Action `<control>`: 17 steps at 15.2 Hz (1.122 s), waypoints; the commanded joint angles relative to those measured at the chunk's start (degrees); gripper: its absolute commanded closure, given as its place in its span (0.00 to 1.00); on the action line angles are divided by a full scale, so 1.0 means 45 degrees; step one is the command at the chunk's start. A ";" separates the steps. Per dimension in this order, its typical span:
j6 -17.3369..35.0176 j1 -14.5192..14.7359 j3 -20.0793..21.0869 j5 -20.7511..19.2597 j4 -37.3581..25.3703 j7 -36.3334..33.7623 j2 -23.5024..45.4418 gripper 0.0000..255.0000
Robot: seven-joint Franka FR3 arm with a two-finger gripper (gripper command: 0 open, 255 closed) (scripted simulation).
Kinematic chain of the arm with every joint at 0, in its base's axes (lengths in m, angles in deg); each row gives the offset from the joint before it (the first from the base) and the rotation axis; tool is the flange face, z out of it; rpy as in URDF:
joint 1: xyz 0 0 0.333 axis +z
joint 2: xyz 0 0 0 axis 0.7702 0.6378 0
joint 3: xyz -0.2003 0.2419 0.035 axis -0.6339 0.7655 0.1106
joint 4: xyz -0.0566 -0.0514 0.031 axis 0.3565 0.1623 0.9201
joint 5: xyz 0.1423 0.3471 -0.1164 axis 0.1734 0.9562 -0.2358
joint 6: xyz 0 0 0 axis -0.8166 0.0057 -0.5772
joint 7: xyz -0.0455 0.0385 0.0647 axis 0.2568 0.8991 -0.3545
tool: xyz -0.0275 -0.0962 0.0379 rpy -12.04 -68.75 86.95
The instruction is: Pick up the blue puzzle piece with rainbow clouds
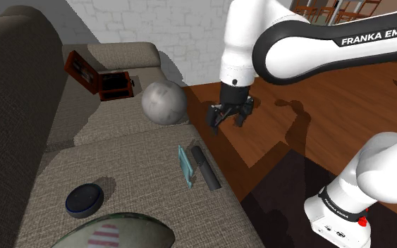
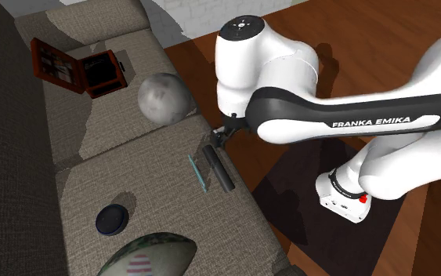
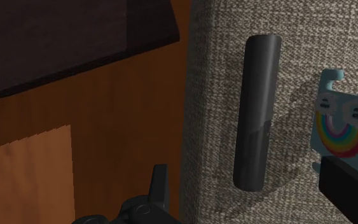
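Spread black fingers (image 3: 348, 186) of the tool (image 1: 228, 120), gripping nothing, hang just right of the shoulder view's centre above the sofa (image 1: 119, 162) edge; the blue puzzle piece (image 1: 185, 166) lies mid-frame on its cushion beside a black bar (image 1: 205, 168).

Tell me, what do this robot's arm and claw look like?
The arm is rounded and white with dark joints; a black band carries FRANKA EMIKA in white letters. Its gripper is all black with two fingers. A small red mark sits near the base.
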 commanded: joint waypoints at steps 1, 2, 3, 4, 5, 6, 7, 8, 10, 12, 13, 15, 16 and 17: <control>0.0532 -0.0067 0.0551 -0.0307 -0.0496 -0.0810 0.0984 0.00; 0.0730 -0.0087 0.0808 -0.0518 -0.0789 -0.1227 0.1476 0.00; 0.0913 -0.0101 0.1055 -0.0766 -0.1099 -0.1658 0.1987 0.00; 0.1080 -0.0105 0.1291 -0.1049 -0.1428 -0.2104 0.2514 0.00; 0.1227 -0.0090 0.1507 -0.1369 -0.1775 -0.2563 0.3060 0.00; 0.1353 -0.0051 0.1698 -0.1723 -0.2142 -0.3033 0.3622 0.00; 0.1455 0.0022 0.1857 -0.2107 -0.2530 -0.3511 0.4199 0.00; 0.1530 0.0123 0.1985 -0.2515 -0.2938 -0.3991 0.4787 0.00; 0.1599 0.0424 0.2144 -0.3369 -0.3822 -0.4933 0.5986 0.00; 0.1759 0.0492 0.2093 -0.3439 -0.3746 -0.4992 0.6087 0.00; 0.1917 0.0506 0.2083 -0.3487 -0.3639 -0.5024 0.6153 0.00; 0.2231 0.0531 0.2065 -0.3591 -0.3434 -0.5094 0.6292 0.00; 0.2387 0.0543 0.2056 -0.3647 -0.3336 -0.5132 0.6367 0.00; 0.2542 0.0557 0.2045 -0.3706 -0.3241 -0.5171 0.6444 0.00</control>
